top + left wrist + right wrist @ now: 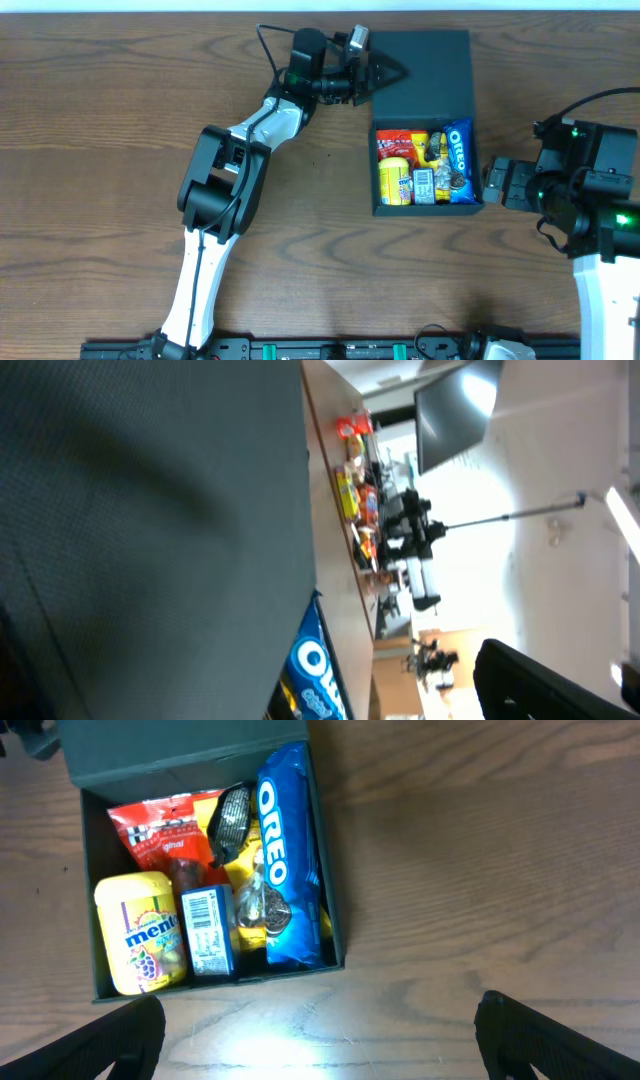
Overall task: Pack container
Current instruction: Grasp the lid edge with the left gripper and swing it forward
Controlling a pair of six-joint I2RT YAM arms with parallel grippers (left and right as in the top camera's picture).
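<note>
Your container [425, 208] sits toward the far right of the desk, tray open upward and its lid [430, 70] hinged back toward the far edge. The tray looks full, with the Oreo packet [285, 850] along the right wall and the yellow Mentos tub [140, 935] in its near-left corner. Your left gripper [378, 72] is at the lid's left edge, probably placed to swing it shut. It is open, not clamped on. Your right gripper [492, 182] hangs spread wide and empty just beside the tray's right wall, clear of the lid's path.
</note>
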